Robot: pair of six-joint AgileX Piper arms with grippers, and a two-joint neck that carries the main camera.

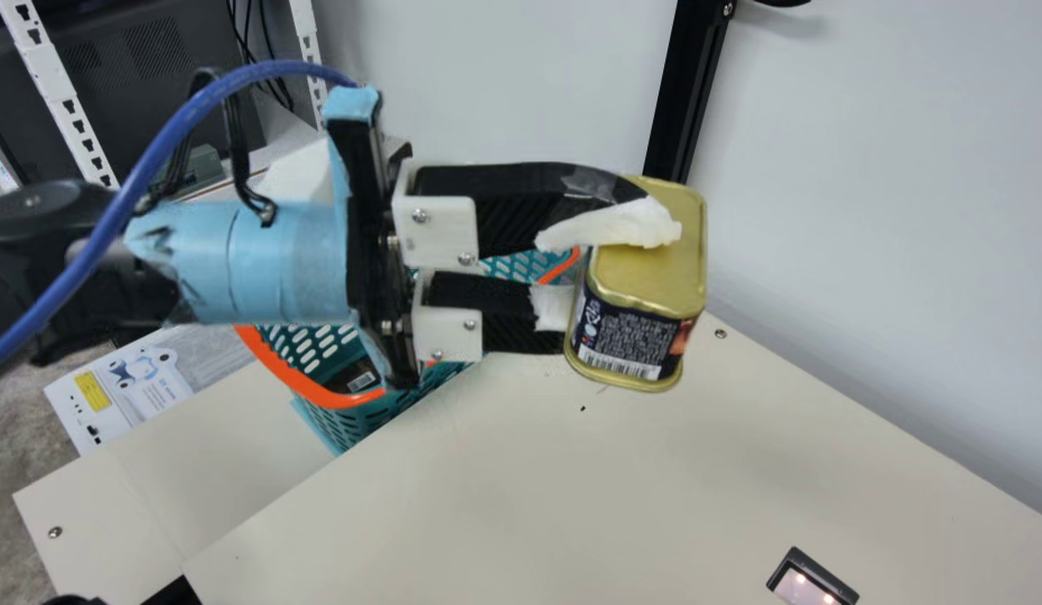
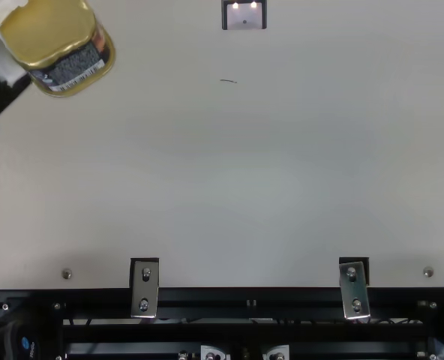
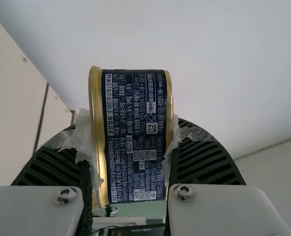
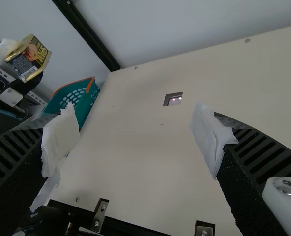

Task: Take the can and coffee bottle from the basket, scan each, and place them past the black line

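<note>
Progress of the can-and-bottle task, seen from my remote station. My left pincer [image 1: 615, 270] is closed around the can [image 1: 634, 328], holding it in the air, clear of the basket [image 1: 340, 398]. My right pincer [image 4: 135, 140] is spread wide, with nothing between its pads. Done: the can is out of the basket. Left, in my judgement: scanning the can at the lit window [image 1: 807, 584], which I take for the scanner, and setting it past the black line; then lifting, scanning and placing the coffee bottle. A dark item with a barcode label [image 1: 357, 378] lies inside the basket; I cannot tell whether it is that bottle. Nor can I tell whether the short dark mark [image 2: 228, 81] on the counter [image 2: 229, 187] belongs to the line.

Count: cans, one; baskets, one; dark items made out in the basket, one; lit windows, one; pincers, two, one loaded.
</note>
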